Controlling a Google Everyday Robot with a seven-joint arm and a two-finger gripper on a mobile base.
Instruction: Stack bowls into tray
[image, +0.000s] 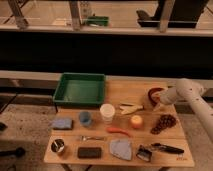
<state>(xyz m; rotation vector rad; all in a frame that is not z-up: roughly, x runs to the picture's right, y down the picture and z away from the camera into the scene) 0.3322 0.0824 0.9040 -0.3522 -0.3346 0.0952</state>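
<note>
From where I stand, the red-orange bowl (154, 93) sits upright near the far right edge of the wooden table (125, 92), well apart from the green tray (80, 91) at the far left. The gripper (158, 103) hangs at the bowl's near rim, touching it or just beside it; it is about half open, but I cannot tell whether it is closing. The bowl looks like light, rigid plastic, probably smooth enough to slip. The soundest hold seems to be a pinch across the rim wall, inside and outside, kept level on the way over the white paper cup (107, 112). I can't make out a dark purple bowl.
</note>
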